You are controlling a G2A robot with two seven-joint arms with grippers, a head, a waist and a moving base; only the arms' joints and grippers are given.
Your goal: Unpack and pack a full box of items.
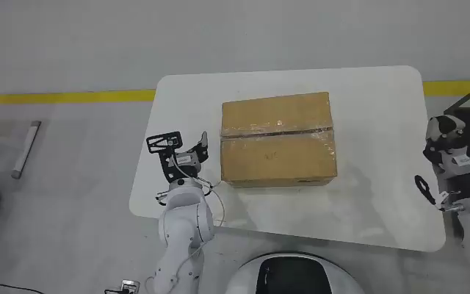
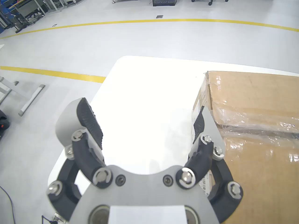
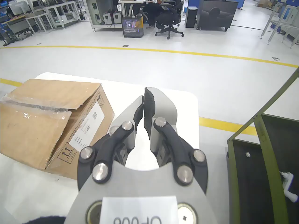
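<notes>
**Open left pincer is the nearer one to the taped box**

The cardboard box (image 1: 277, 140) sits closed near the middle of the table (image 1: 367, 213). Its long axis runs from the robot's left to its right, and the tape seam (image 1: 277, 134) follows that same line across the top flaps.

The left pincer (image 2: 142, 113) hangs just beside the box's left short end with its jaws spread wide and nothing between them. One finger (image 2: 198, 122) is close to the end face, and from above there looks to be a gap between them.

The right pincer (image 3: 143, 99) is closed on nothing and is out by the table's right edge, well apart from the box's other short end.

Judging from this, the box has yet to be opened. The left arm has the shorter way to the seam, which lies to its right and a little higher than its fingers.
</notes>
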